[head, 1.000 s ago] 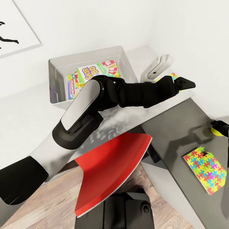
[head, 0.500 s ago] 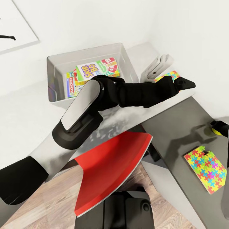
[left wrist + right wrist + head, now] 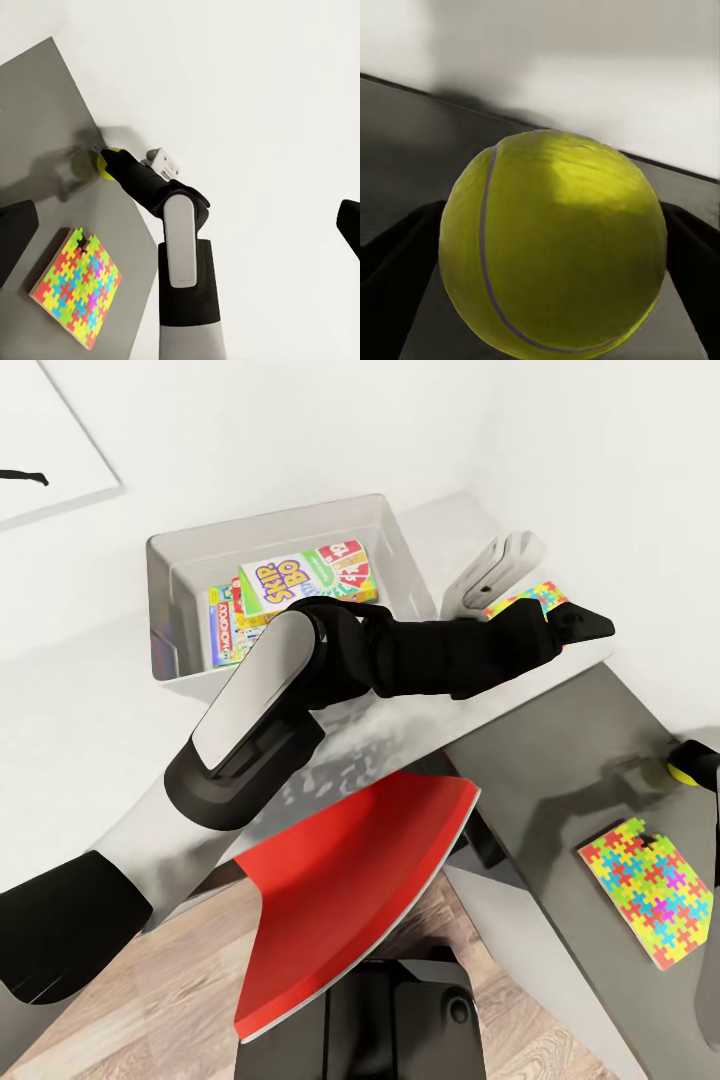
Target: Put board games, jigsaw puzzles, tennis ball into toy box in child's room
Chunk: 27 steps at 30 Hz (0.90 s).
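At four o'clock on the dark table wing [image 3: 560, 760], one jigsaw puzzle [image 3: 645, 890] lay flat. Beyond it, at three, the right gripper [image 3: 547, 255] had its jaws closed around the tennis ball [image 3: 553, 244]. The left gripper [image 3: 580, 625], jaw state unclear, hung near the second puzzle [image 3: 530, 598]; the round ball could squirt free before reaching the toy box [image 3: 180, 555] at eleven.

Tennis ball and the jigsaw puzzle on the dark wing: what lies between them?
Bare dark desk top, under shadow, separates the tennis ball and jigsaw puzzle in the left wrist view.

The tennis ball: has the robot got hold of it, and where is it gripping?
Seemingly yes: in the right wrist view the tennis ball sits between the right gripper's two dark fingers, one at each side. Actual contact cannot be confirmed.
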Tool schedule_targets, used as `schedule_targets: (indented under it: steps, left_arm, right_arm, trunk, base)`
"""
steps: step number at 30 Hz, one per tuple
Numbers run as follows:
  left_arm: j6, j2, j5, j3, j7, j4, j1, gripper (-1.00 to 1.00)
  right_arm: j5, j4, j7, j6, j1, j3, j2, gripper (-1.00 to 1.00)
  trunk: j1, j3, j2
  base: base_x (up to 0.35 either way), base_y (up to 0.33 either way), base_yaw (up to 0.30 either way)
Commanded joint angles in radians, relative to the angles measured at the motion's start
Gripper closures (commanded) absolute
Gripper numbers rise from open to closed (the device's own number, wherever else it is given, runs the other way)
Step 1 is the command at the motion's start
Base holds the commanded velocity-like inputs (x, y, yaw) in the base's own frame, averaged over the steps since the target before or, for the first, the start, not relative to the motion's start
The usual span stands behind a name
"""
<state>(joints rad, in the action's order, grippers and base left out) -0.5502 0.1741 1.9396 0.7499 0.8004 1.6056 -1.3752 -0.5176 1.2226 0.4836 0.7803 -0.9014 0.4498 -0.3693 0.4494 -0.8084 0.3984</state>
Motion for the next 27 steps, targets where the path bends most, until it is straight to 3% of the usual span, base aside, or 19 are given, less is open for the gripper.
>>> schedule_targets:
  steps: [1,27]
  left_arm:
    - [-0.001,0.0,0.007,-0.001,0.008,0.0,-0.001,-1.0]
    - [-0.001,0.0,0.007,-0.001,0.008,0.0,-0.001,-1.0]
  right_arm:
    - [-0.011,0.001,0.009,0.002,-0.001,0.0,0.0,1.0]
    - [-0.01,0.015,0.009,0.009,-0.002,0.003,-0.009,1.0]
  trunk:
    - [0.001,-0.001,0.002]
    - [0.001,-0.001,0.002]
  base:
    - [0.0,0.0,0.0]
    - [0.0,0.0,0.0]
